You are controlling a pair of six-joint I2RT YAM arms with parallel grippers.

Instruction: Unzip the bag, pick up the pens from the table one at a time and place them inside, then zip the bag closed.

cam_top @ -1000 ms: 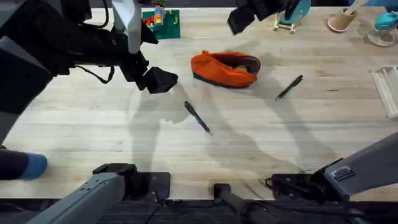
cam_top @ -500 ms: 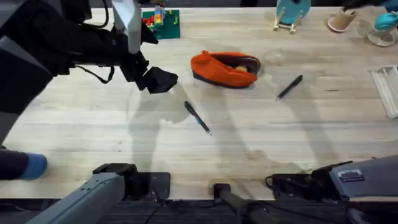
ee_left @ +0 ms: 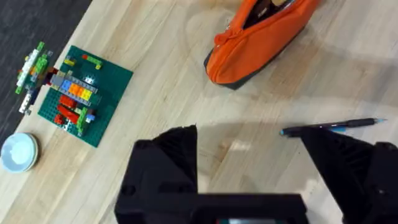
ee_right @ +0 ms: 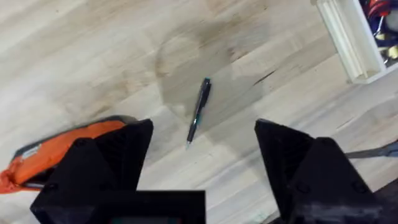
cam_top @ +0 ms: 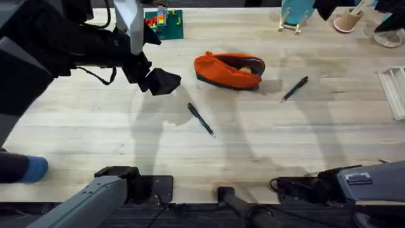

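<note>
Evidently both pens, one (cam_top: 200,119) mid-table and one (cam_top: 295,88) right of the unzipped orange pouch (cam_top: 229,69), are light, slim and roll-prone, best pinched mid-barrel by either gripper, left (ee_left: 249,168) and right (ee_right: 204,162) both spread wide and empty.

Left gripper (ee_left: 249,168) raised, fingers spread wide; right gripper (ee_right: 202,162) raised, fingers spread wide

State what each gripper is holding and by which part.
Nothing is held. The left gripper and right gripper are both open and empty. Both pens lie on the table, and the bag rests untouched.
</note>
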